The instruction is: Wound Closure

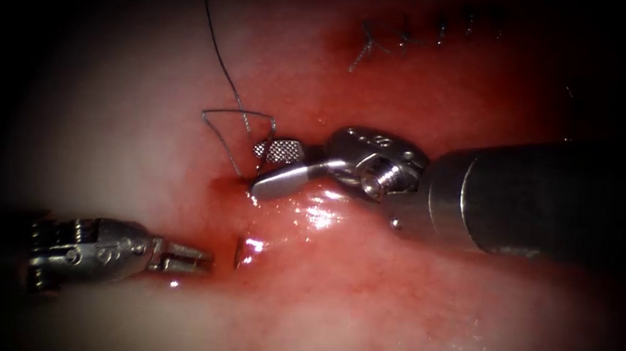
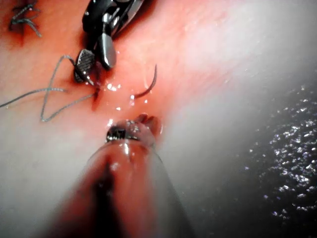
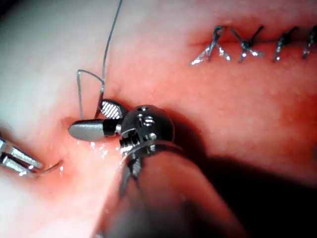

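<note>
A: Endoscope first. The right tool [image 1: 270, 167] comes in from the right with its jaws spread wide, one textured pad facing up, the smooth one angled down toward the cut [image 1: 243, 186]. Nothing between them that I can see but the thread [image 1: 238, 113], which crosses the textured pad near its tip and runs off to the far side.

B: And the needle [image 1: 239, 253]?

A: A short arc standing out of the wet tissue [image 1: 406, 304], nearer to us than the right tool. The rest looks buried, so I'd call it in the tissue. The left tool [image 1: 195, 259] sits just to its left, tips aimed straight at it, apart from it, holding nothing. Open or closed? I can't tell.

B: So the left arm is the nearer one.

A: Clearly. Left wrist view now: the needle [image 2: 148, 87] shows its curve, one end raised, lying just ahead of the left tool [image 2: 143, 121], between it and the right tool [image 2: 94, 59].

B: Right wrist?

A: Right tool [image 3: 94, 121] gaping over the thread [image 3: 106, 54]; the left tool [image 3: 22, 161] is close against the needle [image 3: 52, 168]. Finished stitches [image 3: 247, 44] line the far right.
</note>
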`<state>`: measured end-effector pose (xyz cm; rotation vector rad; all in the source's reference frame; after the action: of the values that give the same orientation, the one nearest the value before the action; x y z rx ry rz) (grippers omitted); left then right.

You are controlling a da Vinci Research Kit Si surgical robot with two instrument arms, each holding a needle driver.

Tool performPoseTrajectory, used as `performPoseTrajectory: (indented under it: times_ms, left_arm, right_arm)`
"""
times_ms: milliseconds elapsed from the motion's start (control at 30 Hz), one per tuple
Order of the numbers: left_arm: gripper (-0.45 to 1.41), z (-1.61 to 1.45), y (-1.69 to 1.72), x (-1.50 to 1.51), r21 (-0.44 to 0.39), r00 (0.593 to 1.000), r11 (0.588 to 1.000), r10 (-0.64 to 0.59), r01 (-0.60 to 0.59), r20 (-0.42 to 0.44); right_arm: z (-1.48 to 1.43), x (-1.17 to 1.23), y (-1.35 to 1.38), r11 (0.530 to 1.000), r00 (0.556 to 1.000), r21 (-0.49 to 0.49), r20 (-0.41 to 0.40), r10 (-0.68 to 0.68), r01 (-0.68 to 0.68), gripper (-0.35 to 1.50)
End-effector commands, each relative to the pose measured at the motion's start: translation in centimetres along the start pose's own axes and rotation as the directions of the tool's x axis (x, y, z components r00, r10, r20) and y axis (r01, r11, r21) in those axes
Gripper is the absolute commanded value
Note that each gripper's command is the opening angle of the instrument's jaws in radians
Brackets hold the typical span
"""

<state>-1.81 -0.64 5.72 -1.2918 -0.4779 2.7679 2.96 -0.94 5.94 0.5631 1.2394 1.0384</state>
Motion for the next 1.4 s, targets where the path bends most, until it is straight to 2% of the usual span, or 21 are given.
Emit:
performPoseTrajectory:
  times_ms: [33, 200, 400, 667, 1000, 1033, 1067, 1133, 1200, 1267, 1333, 1400]
  left_arm:
    - [0.36, 0.09, -0.02, 0.01, -0.002, 1.0, 1.0, 0.007, -0.007, -0.007]
    - [0.44, 0.07, -0.09, 0.08, 0.002, 0.999, 1.0, 0.023, -0.023, -0.022]
    - [0.61, 0.05, -0.17, 0.2, 0.027, 0.997, 0.999, 0.034, -0.032, -0.065]
    - [0.61, 0.12, -0.19, 0.36, 0.045, 0.994, 0.997, 0.06, -0.056, -0.091]
    - [0.56, 0.26, -0.32, 0.5, 0.034, 0.991, 0.997, 0.07, -0.066, -0.118]
    - [0.41, 0.29, -0.35, 0.51, 0.029, 0.99, 0.997, 0.071, -0.068, -0.123]
    - [0.41, 0.29, -0.35, 0.51, 0.029, 0.99, 0.997, 0.071, -0.068, -0.123]
    - [0.25, 0.31, -0.37, 0.52, 0.02, 0.989, 0.997, 0.074, -0.072, -0.131]
    - [-0.05, 0.32, -0.38, 0.52, 0.009, 0.988, 0.997, 0.072, -0.072, -0.14]
    - [-0.42, 0.31, -0.39, 0.51, -0.007, 0.989, 1.0, 0.0, -0.001, -0.149]
    - [-0.45, 0.3, -0.39, 0.51, -0.035, 0.985, 0.998, -0.048, 0.043, -0.164]
    - [-0.45, 0.29, -0.39, 0.51, -0.071, 0.976, 0.993, -0.106, 0.094, -0.189]
  right_arm:
    - [-0.02, -0.01, 0.12, 1.0, 1.0, -0.007, -0.001, -0.008, 0.008, 1.18]
    - [-0.21, 0.05, 0.27, 1.0, 1.0, -0.014, 0.007, -0.02, 0.02, 1.16]
    - [-0.28, 0.06, 0.31, 0.999, 0.999, -0.024, 0.013, -0.032, 0.032, 1.16]
    - [-0.27, 0.02, 0.31, 0.999, 0.999, -0.024, 0.013, -0.036, 0.037, 1.06]
    - [-0.26, -0.04, 0.32, 0.999, 0.999, -0.026, 0.011, -0.043, 0.043, 1.05]
    - [-0.26, -0.04, 0.32, 0.999, 0.999, -0.023, 0.012, -0.043, 0.044, 1.05]
    - [-0.26, -0.04, 0.32, 0.999, 0.999, -0.023, 0.012, -0.043, 0.044, 1.05]
    - [-0.26, -0.04, 0.32, 0.999, 0.999, -0.02, 0.013, -0.043, 0.044, 1.05]
    - [-0.26, -0.04, 0.32, 0.999, 0.999, -0.015, 0.015, -0.043, 0.043, 1.05]
    - [-0.26, -0.03, 0.31, 0.999, 0.999, 0.0, 0.02, -0.043, 0.043, 1.05]
    - [-0.27, -0.02, 0.3, 0.999, 0.999, 0.003, 0.012, -0.046, 0.046, 1.01]
    - [-0.27, 0.01, 0.29, 0.991, 0.991, 0.019, 0.007, -0.131, 0.131, 0.88]
